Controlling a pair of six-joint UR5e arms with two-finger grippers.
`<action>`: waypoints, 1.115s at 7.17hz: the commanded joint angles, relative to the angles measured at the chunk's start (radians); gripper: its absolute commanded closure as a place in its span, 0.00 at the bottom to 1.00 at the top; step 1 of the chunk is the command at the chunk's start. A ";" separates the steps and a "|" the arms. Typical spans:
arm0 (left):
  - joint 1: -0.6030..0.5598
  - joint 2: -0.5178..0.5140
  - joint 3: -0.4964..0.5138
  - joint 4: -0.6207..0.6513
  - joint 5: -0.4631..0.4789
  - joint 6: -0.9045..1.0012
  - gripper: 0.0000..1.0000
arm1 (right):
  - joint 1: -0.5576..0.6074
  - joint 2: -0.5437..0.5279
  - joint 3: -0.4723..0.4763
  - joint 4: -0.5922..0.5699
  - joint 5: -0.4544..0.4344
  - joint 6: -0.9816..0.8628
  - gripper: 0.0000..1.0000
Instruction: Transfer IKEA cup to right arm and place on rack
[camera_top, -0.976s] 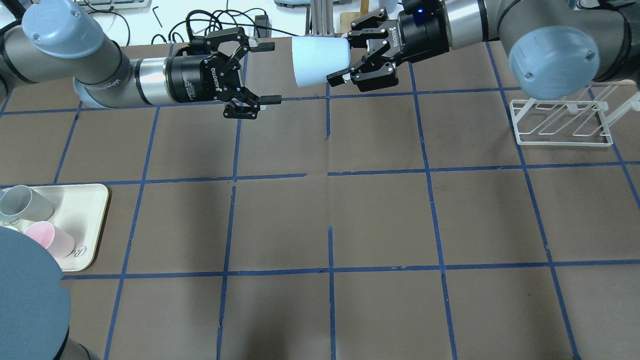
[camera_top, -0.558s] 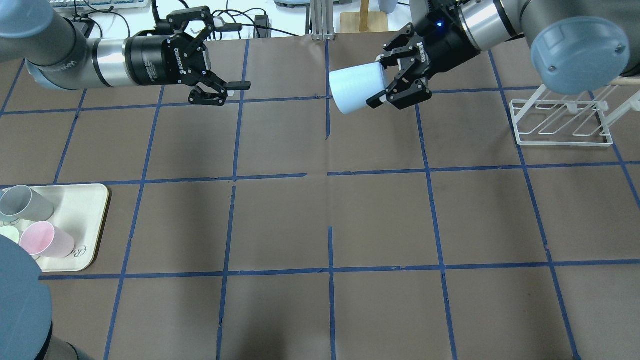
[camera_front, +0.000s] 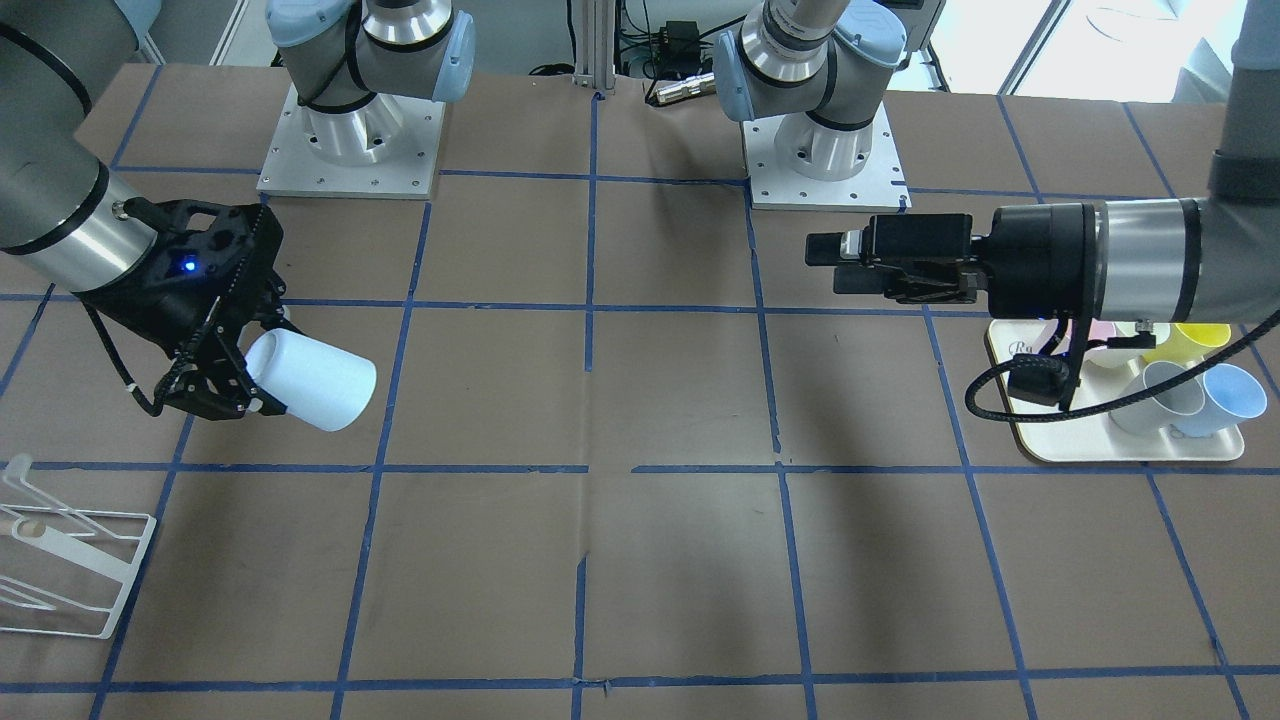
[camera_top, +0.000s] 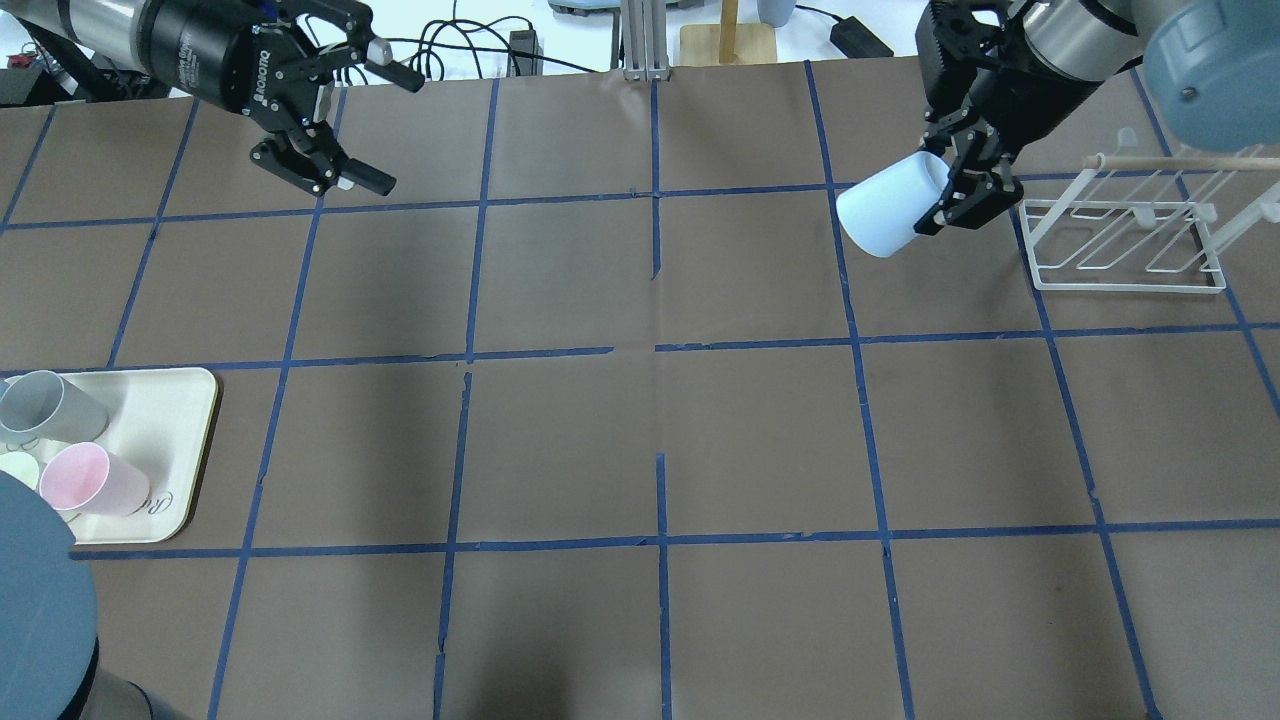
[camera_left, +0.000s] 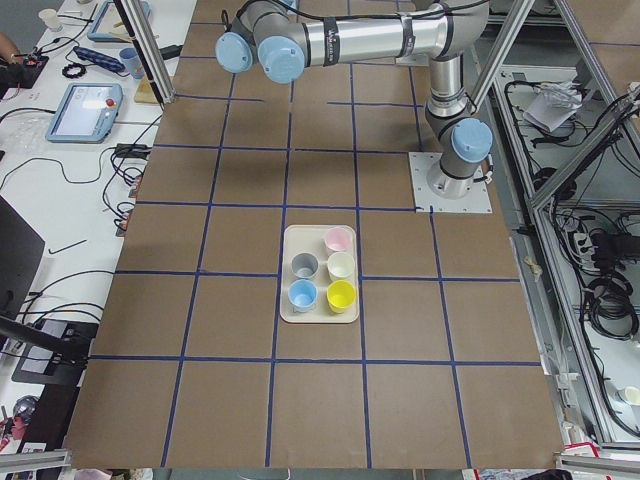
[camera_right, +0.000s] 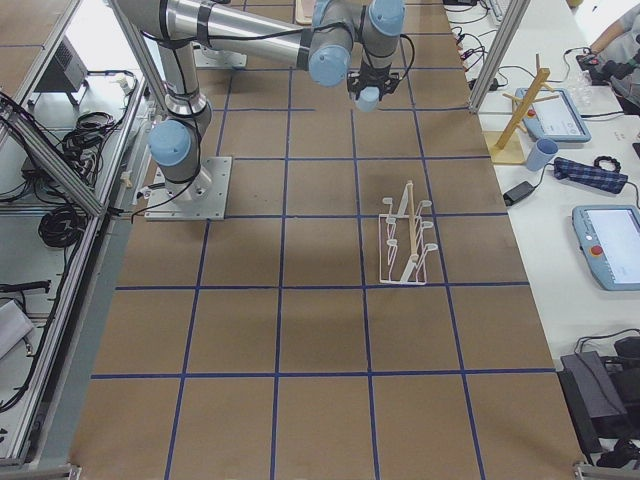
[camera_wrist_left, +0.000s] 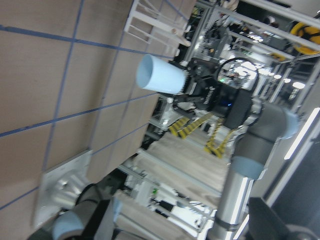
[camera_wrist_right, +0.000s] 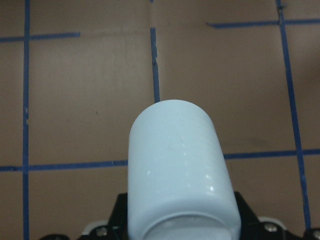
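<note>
My right gripper (camera_top: 950, 195) is shut on the pale blue IKEA cup (camera_top: 885, 220) and holds it tilted on its side above the table, just left of the white wire rack (camera_top: 1125, 240). The cup's mouth points away from the gripper, as the right wrist view (camera_wrist_right: 177, 165) shows. In the front-facing view the cup (camera_front: 310, 380) and right gripper (camera_front: 230, 385) are at the left, with the rack (camera_front: 60, 560) below them. My left gripper (camera_top: 392, 130) is open and empty at the far left of the table.
A cream tray (camera_top: 190, 400) at the near left edge holds a grey cup (camera_top: 50, 405), a pink cup (camera_top: 95, 480) and others, among them a second blue cup (camera_front: 1235, 395). The rack has a wooden peg (camera_top: 1180, 160) along its top.
My right gripper has carried the cup to the right, close to the rack, and turned it downward. My left gripper has drawn back to the far left, still open.
</note>
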 joint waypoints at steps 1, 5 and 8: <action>-0.010 0.030 0.009 0.215 0.414 -0.117 0.04 | -0.060 0.007 0.003 -0.017 -0.250 -0.001 0.68; -0.038 0.055 -0.012 0.435 0.710 -0.179 0.01 | -0.172 0.068 0.003 -0.164 -0.446 -0.030 0.68; -0.174 0.145 -0.234 0.692 0.712 -0.328 0.00 | -0.177 0.092 -0.012 -0.235 -0.497 -0.034 0.68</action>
